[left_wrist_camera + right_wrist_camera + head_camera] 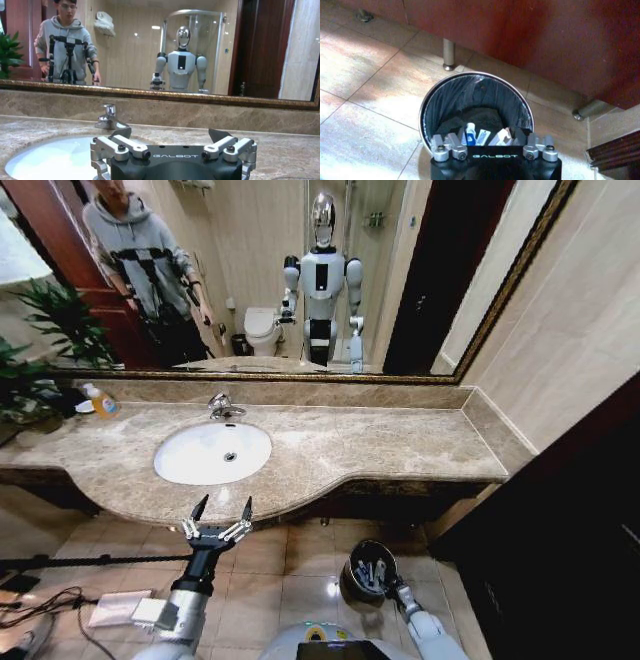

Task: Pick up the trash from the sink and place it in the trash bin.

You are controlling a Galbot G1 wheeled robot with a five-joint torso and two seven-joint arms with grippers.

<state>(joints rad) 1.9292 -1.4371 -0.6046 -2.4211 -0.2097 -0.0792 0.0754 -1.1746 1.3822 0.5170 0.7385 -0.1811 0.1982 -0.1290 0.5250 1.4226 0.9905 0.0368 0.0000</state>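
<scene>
Left claw (pixel 219 515) hovers at the front edge of the desk (pixel 400 445), just short of the sink (pixel 212 453), fingers spread wide, nothing in them. Right claw (pixel 372 572) is low over the trash bin (pixel 435 101) on the floor, right above its mouth; it's about half open, the fingers showing against the bin's dark inside. Trash (pixel 470 133): small white tubes and wrappers, one with a blue end, lying at the bottom of the lined bin just beyond the right claw. Basin looks bare apart from the drain, so my read is the job is about done. Handling guess: pieces are light, thin, smooth plastic, likely to slip or roll on wet porcelain; the wrappers will crumple. Best taken mid-length across the narrow side, gentle squeeze.
</scene>
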